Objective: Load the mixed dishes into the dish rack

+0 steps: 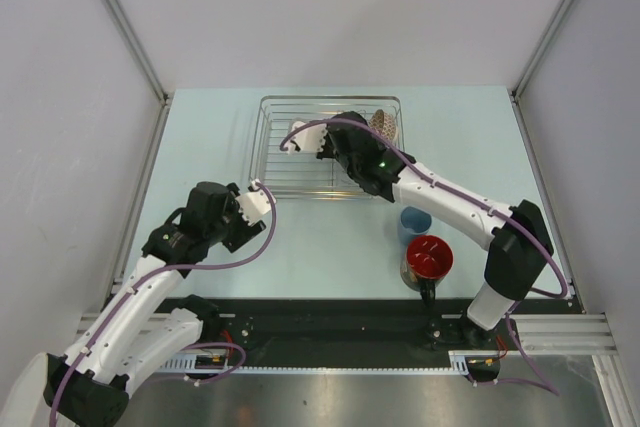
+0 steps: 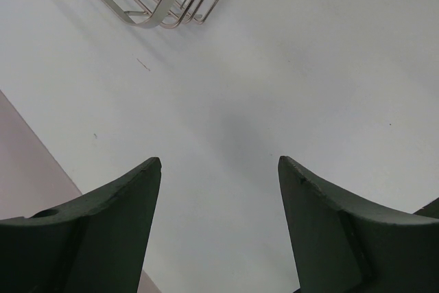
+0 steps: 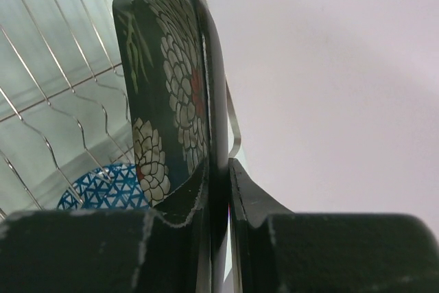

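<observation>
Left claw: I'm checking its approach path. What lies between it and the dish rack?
Only bare table; the left wrist view shows it, from the open left claw to the dish rack's corner.

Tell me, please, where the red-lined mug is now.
In the top view, the mug sits on the table right of centre, just on the near side of the light blue cup.

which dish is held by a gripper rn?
The dark patterned plate, clamped edge-on in the right gripper over the dish rack; the blue cup and red-lined mug stand on the table.
</observation>
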Robot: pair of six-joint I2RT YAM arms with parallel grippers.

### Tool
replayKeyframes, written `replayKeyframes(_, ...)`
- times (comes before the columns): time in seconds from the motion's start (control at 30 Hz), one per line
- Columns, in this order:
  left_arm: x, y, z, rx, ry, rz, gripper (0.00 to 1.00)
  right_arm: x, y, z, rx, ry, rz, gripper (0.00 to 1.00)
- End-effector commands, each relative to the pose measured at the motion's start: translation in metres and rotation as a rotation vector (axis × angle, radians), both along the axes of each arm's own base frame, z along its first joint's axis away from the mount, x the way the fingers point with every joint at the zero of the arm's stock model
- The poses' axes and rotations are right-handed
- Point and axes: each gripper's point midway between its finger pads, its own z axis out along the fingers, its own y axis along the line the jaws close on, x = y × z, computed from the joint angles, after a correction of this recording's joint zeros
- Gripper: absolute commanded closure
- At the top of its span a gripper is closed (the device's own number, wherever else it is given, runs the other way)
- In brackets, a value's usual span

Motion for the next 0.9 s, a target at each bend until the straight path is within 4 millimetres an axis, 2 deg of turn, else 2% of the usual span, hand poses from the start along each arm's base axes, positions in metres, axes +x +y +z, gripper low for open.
replayKeyframes(0.0, 0.006, 0.001, 0.005, -0.005, -0.033, 0.013, 0.25, 0.008, -0.019, 0.066, 0.148, -0.139, -0.046, 1.0)
replayKeyframes(0.3, 0.007, 0.002, 0.005, -0.003, -0.033, 0.015, 0.25, 0.022, -0.021, 0.05, 0.148, -0.104, -0.042, 1.0)
replayKeyframes(0.57, 0.008, 0.001, 0.005, -0.003, -0.033, 0.017, 0.25, 0.02, -0.003, 0.033, 0.151, -0.06, 0.018, 1.0)
replayKeyframes(0.87, 0.009, 0.001, 0.005, -0.002, -0.032, 0.019, 0.25, 0.016, 0.013, 0.003, 0.151, 0.044, 0.089, 1.0)
